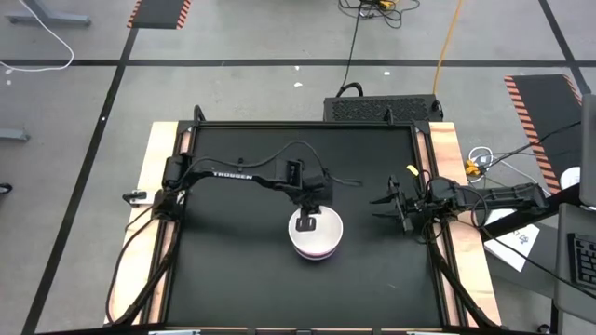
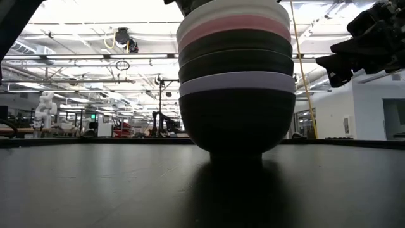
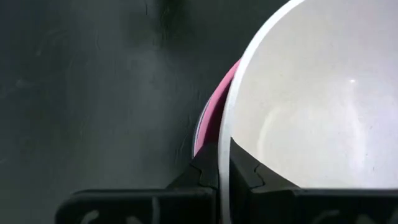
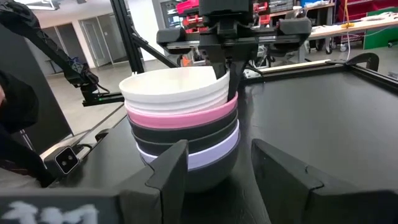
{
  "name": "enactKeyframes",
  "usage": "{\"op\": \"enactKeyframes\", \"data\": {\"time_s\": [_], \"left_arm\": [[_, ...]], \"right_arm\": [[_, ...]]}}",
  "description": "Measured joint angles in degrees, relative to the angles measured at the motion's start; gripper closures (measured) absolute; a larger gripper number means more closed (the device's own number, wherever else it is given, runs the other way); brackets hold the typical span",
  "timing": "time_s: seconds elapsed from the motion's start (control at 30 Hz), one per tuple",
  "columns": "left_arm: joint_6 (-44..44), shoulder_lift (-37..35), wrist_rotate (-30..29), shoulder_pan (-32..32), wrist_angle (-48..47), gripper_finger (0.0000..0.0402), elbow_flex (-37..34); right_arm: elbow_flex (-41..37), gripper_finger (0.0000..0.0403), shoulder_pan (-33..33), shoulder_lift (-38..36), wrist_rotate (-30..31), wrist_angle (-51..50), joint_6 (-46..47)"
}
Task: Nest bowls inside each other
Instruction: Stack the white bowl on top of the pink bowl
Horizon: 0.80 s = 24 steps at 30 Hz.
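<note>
Final step in hand: the left claw [image 3: 217, 177] is clenched on the rim of the white bowl [image 4: 174, 90], seated atop the stack [image 1: 316, 234] at bench centre. Next: release and lift clear. The right claw [image 1: 399, 207] waits released near the bench's right edge.

You see a desk [image 1: 233, 270] with a black top and pale wooden strips along its left and right edges. Directly on it stands only one thing: the bottom black bowl [image 2: 237, 123] of a nested stack, near the middle, a little toward the front.
</note>
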Motion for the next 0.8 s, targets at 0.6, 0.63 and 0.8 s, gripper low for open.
{"op": "enactKeyframes", "data": {"time_s": [0.6,0.63,0.8], "left_arm": [[-0.2,0.1,-3.9,-1.7,-6.2,0.0398,3.4],[-0.2,0.1,-3.9,-1.7,-6.2,0.0398,3.4],[0.0,0.1,-3.9,-1.7,-5.9,0.0383,3.3]], "right_arm": [[0.0,0.0234,0.0,0.0,0.0,-0.1,-0.2],[0.0,0.0234,0.0,0.0,0.0,-0.1,-0.2],[0.0,0.0234,0.0,0.0,0.0,-0.5,-0.2]]}}
